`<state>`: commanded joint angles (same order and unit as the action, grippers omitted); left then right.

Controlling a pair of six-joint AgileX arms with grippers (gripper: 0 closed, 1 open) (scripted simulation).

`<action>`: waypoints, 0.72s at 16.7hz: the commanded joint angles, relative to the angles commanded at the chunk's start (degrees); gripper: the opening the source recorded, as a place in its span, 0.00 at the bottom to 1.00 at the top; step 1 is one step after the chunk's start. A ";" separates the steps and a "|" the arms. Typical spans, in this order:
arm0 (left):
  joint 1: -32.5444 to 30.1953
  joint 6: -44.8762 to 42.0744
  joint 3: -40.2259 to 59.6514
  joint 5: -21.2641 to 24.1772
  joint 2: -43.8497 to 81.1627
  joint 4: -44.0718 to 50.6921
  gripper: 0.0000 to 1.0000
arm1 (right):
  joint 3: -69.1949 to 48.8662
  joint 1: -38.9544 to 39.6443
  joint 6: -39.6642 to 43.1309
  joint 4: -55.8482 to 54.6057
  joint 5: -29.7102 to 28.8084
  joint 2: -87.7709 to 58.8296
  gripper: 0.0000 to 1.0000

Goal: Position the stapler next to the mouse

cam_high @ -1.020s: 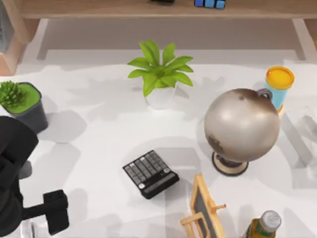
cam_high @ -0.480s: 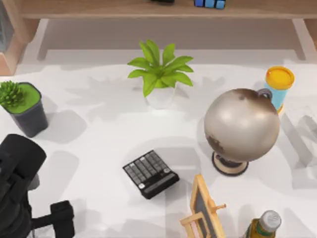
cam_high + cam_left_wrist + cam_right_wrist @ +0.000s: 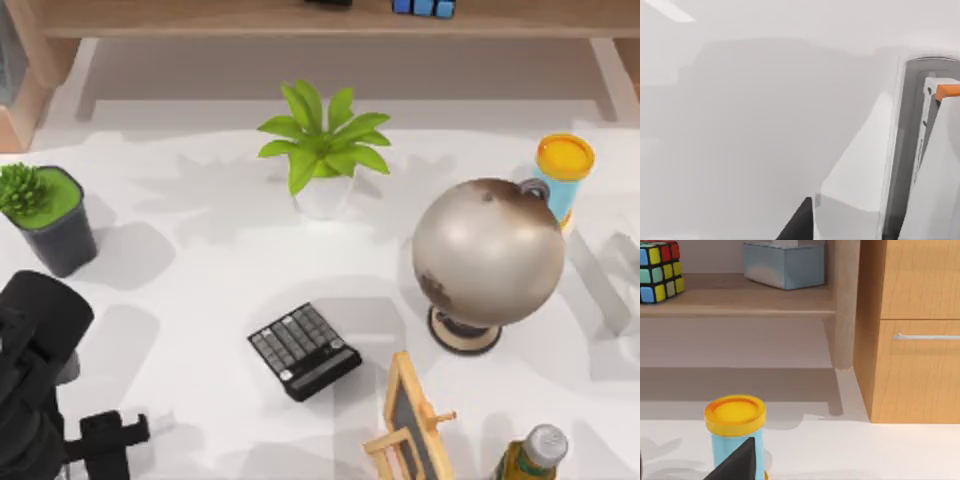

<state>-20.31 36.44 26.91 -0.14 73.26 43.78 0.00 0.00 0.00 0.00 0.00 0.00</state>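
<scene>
Several things crowd the white table (image 3: 200, 270) from above: a black calculator (image 3: 304, 350) centre, globe (image 3: 488, 262) at three o'clock, leafy plant (image 3: 322, 145) at twelve, succulent pot (image 3: 48, 215) at nine. At seven o'clock, the left gripper (image 3: 112, 450) hangs low; whether its fingers are parted I cannot tell. Its wrist camera shows the pale stapler (image 3: 927, 165) close against it. The right wrist camera faces a yellow-lidded tub (image 3: 735, 432), puzzle cube (image 3: 659, 270) and wooden drawer (image 3: 917, 330).

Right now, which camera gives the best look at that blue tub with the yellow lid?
The right wrist view shows the tub closest, from the side: yellow lid and blue wall, though a dark wedge covers its lower part. The top view shows it smaller, at the table's right, partly behind the globe.
</scene>
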 joint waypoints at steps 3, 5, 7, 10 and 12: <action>0.00 0.00 0.00 0.00 0.00 0.00 0.25 | 0.00 0.00 0.00 0.00 0.00 0.00 1.00; 0.00 0.00 0.00 0.00 0.00 0.00 0.10 | 0.00 0.00 0.00 0.00 0.00 0.00 1.00; 0.00 0.00 0.00 0.00 0.00 0.00 0.00 | 0.00 0.00 0.00 0.00 0.00 0.00 1.00; 0.00 0.00 0.00 0.00 0.00 0.00 0.00 | 0.00 0.00 0.00 0.00 0.00 0.00 1.00; 0.00 0.00 0.00 0.00 0.00 0.00 0.00 | 0.00 0.00 0.00 0.00 0.00 0.00 1.00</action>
<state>-20.31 36.44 26.91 -0.14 73.26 43.78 0.00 0.00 0.00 0.00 0.00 0.00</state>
